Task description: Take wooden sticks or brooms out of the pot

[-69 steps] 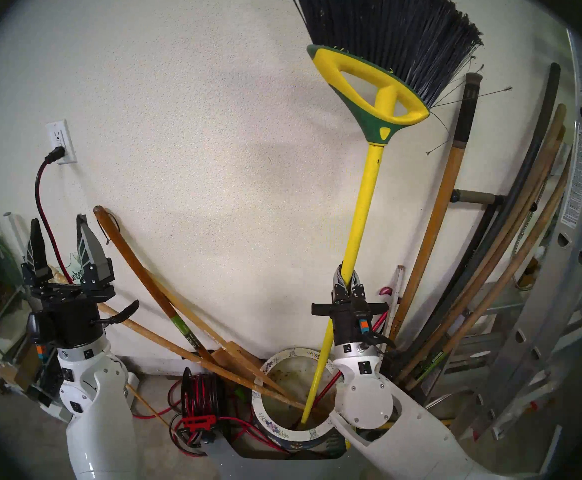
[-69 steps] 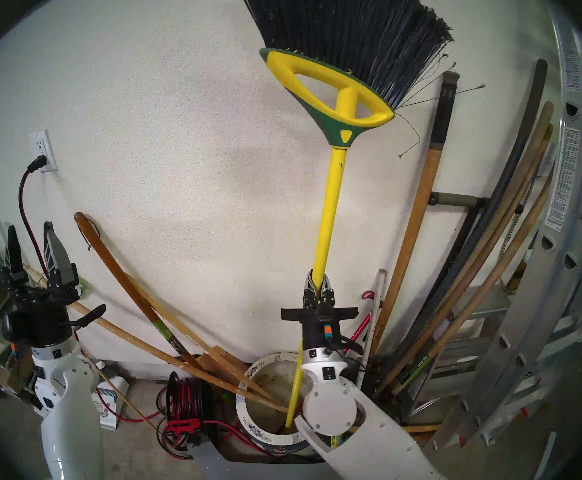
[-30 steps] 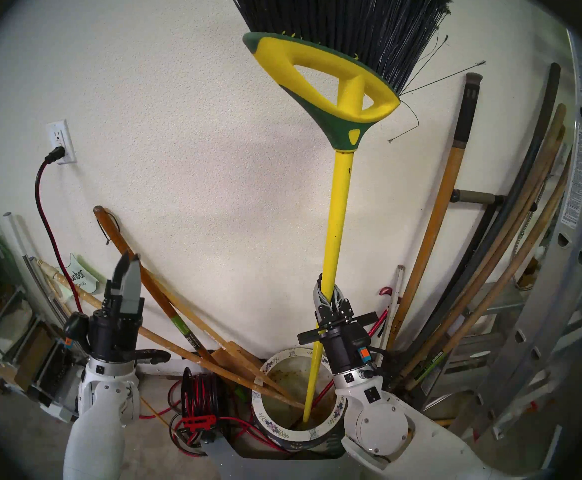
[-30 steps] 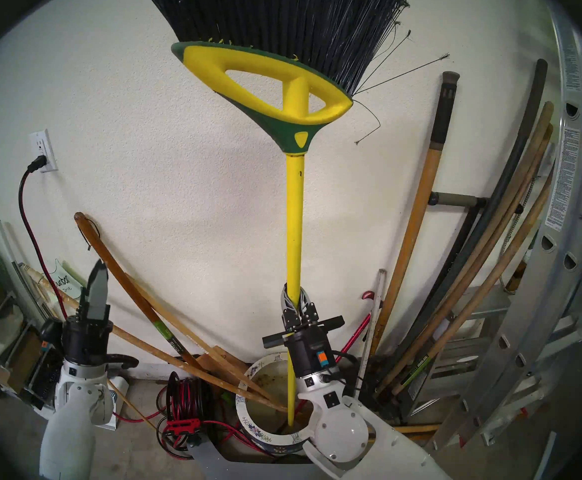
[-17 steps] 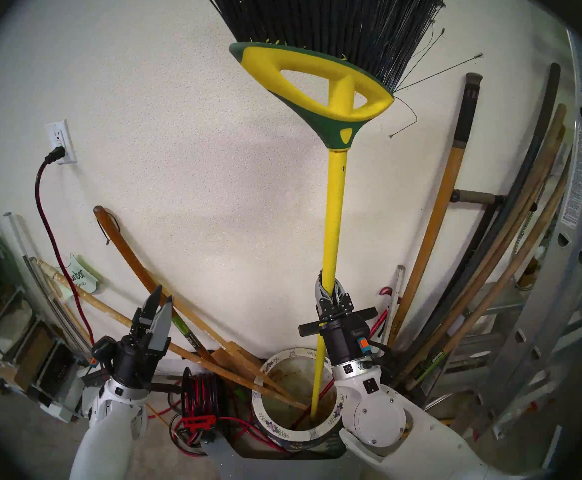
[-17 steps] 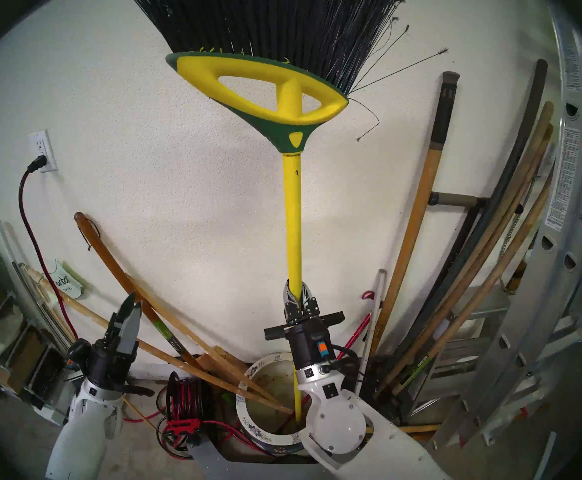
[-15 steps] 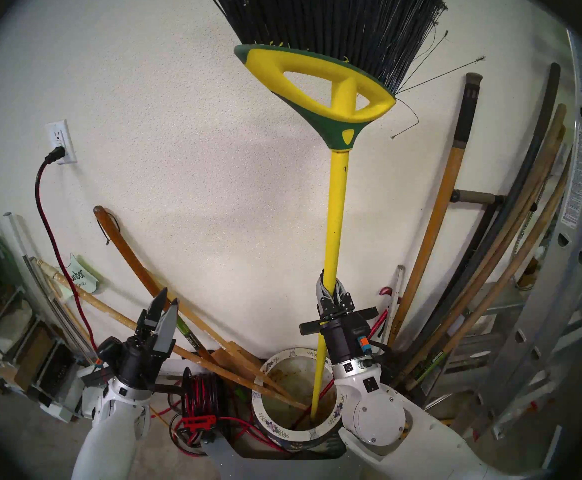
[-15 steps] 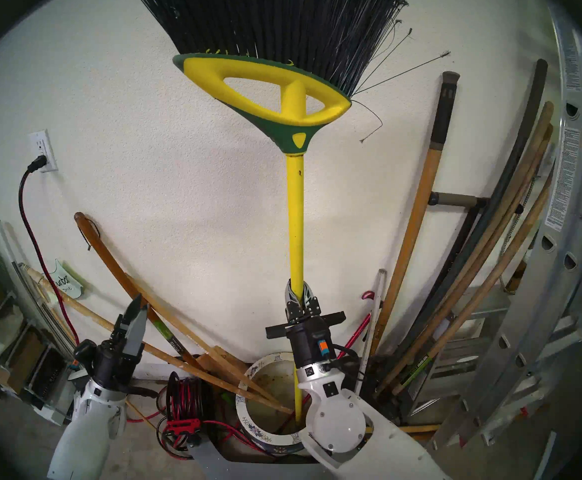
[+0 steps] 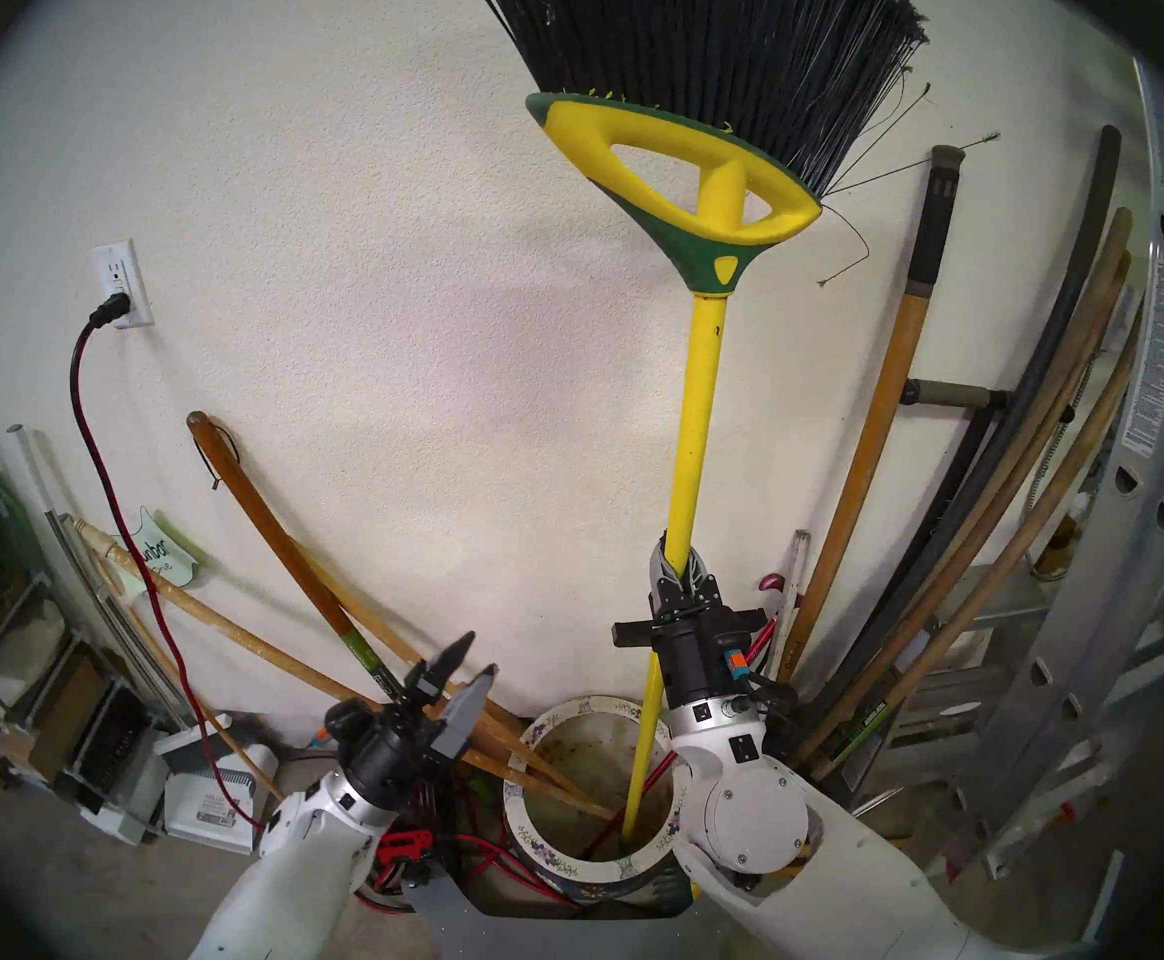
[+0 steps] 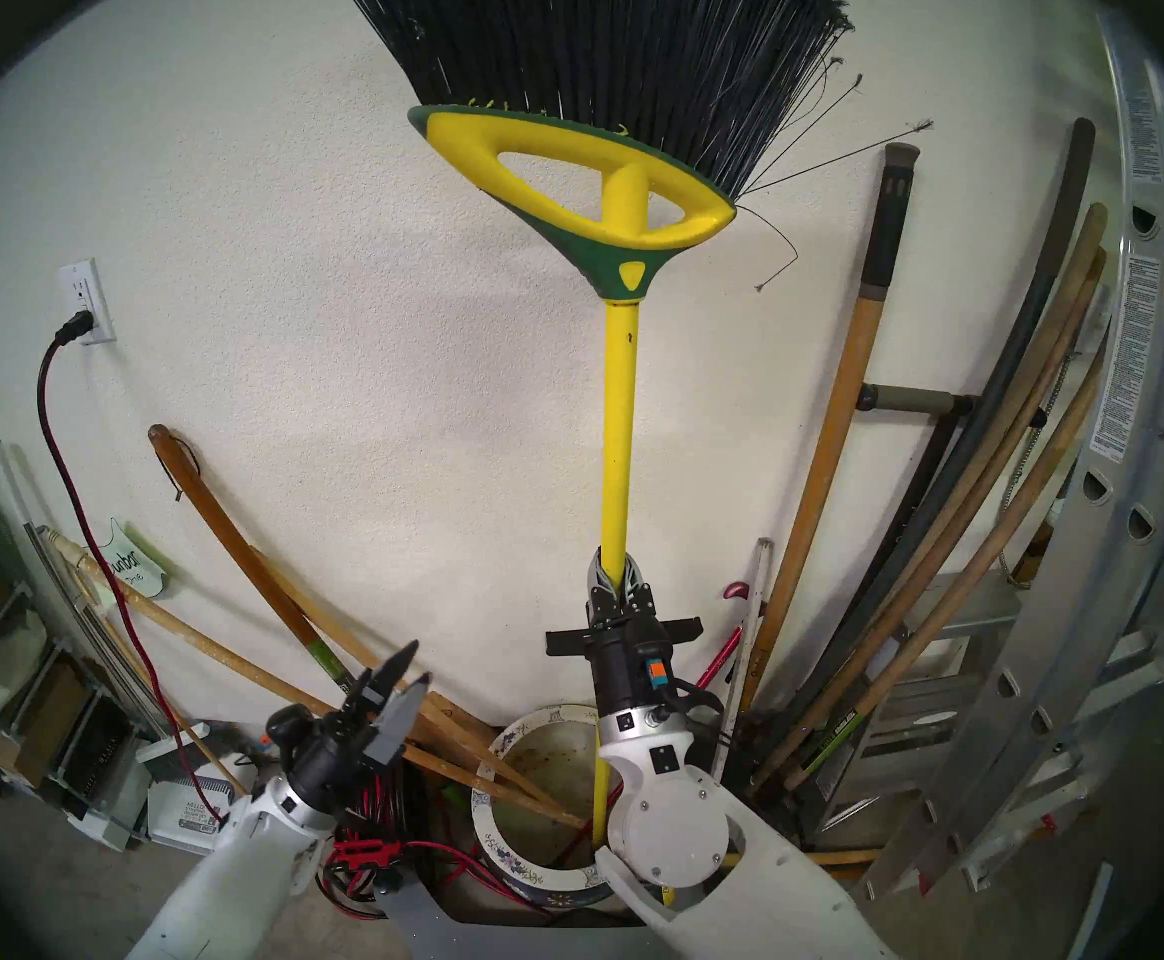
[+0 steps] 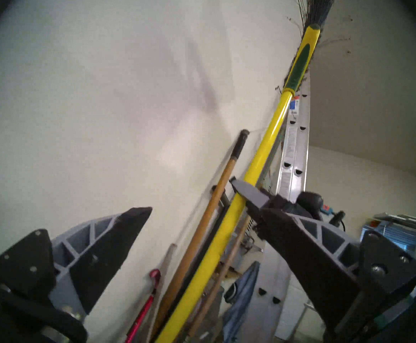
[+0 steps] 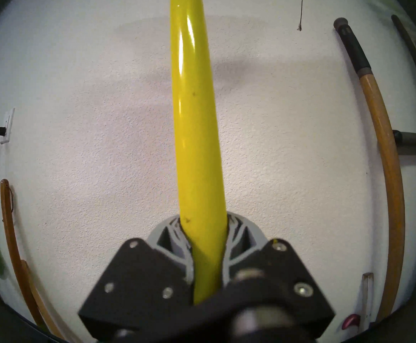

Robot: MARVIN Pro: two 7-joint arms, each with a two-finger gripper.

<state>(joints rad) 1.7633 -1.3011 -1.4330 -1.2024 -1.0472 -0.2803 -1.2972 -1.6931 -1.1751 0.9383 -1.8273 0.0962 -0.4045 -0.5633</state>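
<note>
The broom (image 9: 693, 411) stands bristles-up, its yellow pole's foot inside the flowered pot (image 9: 593, 868); the right end effector (image 9: 681, 565) pinches the pole above the rim; the left end effector (image 9: 473, 661), spread and empty, points up beside wooden handles (image 9: 329, 674) leaning from the pot.

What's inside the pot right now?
The pot holds the broom's yellow pole end, wooden sticks and a thin red cane; its bottom is partly hidden.

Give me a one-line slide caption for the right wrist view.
Right gripper clamped on the broom's yellow pole, white textured wall behind.
</note>
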